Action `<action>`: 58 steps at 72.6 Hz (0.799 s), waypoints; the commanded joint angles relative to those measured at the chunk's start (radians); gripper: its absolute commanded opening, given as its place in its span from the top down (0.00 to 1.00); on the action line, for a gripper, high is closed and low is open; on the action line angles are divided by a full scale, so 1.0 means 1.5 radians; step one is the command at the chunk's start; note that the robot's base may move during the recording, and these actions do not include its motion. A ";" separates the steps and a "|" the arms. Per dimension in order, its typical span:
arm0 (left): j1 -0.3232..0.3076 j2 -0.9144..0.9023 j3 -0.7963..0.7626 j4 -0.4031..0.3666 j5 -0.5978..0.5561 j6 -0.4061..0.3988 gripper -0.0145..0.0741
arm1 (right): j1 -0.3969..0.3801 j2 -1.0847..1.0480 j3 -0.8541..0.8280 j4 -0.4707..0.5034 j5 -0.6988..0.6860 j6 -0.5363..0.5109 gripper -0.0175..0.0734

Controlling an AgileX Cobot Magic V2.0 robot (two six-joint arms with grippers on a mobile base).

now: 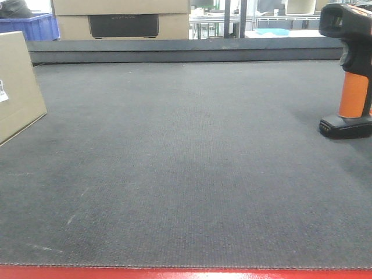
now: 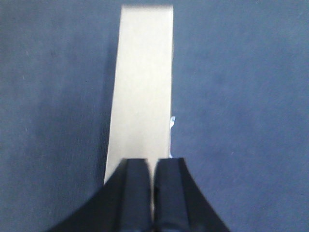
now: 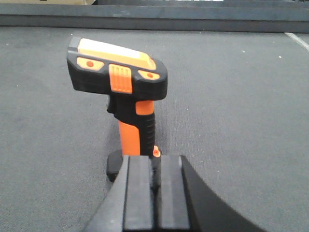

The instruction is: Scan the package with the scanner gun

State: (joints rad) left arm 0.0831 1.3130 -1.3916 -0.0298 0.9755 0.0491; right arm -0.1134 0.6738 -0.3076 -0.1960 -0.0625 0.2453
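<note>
Dark grey woven mat (image 1: 192,174) covers the bench, red edge at the near side, low grey ledge at the back, and behind it a larger carton with a dark rectangular panel (image 1: 123,24) and a blue crate (image 1: 36,26). My flat tan cardboard package (image 1: 17,87) stands on edge at far left, white barcode label just showing at the frame edge. Pistol-shaped scanner gun with black head and orange handle (image 1: 351,70) stands upright on its foot at far right, well apart from the box. Left gripper (image 2: 153,193) is still moving above the box's narrow top edge, fingers nearly together; it's not clamping the cardboard yet. Right gripper (image 3: 155,193) is just short of the scanner handle, jaws near closed; no grip yet either. I read this as the pick-up stage. Next: open both grippers, grasp box and scanner, lift, aim scanner head at label.
</note>
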 commanded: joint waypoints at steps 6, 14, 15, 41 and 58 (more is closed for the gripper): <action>0.002 -0.046 0.065 -0.053 -0.085 -0.007 0.96 | -0.002 -0.020 0.001 -0.002 -0.008 0.001 0.99; 0.002 -0.091 0.161 -0.092 -0.197 -0.005 0.96 | -0.002 -0.044 0.001 -0.002 -0.003 0.001 0.99; 0.002 -0.101 0.183 -0.099 -0.224 -0.004 0.96 | -0.002 -0.048 0.001 -0.002 -0.003 0.001 0.99; 0.002 -0.332 0.508 -0.145 -0.559 -0.004 0.96 | -0.002 -0.106 0.001 -0.002 0.037 0.001 0.99; 0.002 -0.477 0.576 -0.141 -0.540 -0.003 0.96 | -0.002 -0.151 0.001 -0.002 0.042 0.001 0.99</action>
State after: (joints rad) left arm 0.0831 0.6602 -0.5451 -0.2340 0.1724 0.0491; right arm -0.1134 0.4718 -0.3076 -0.1960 0.0141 0.2453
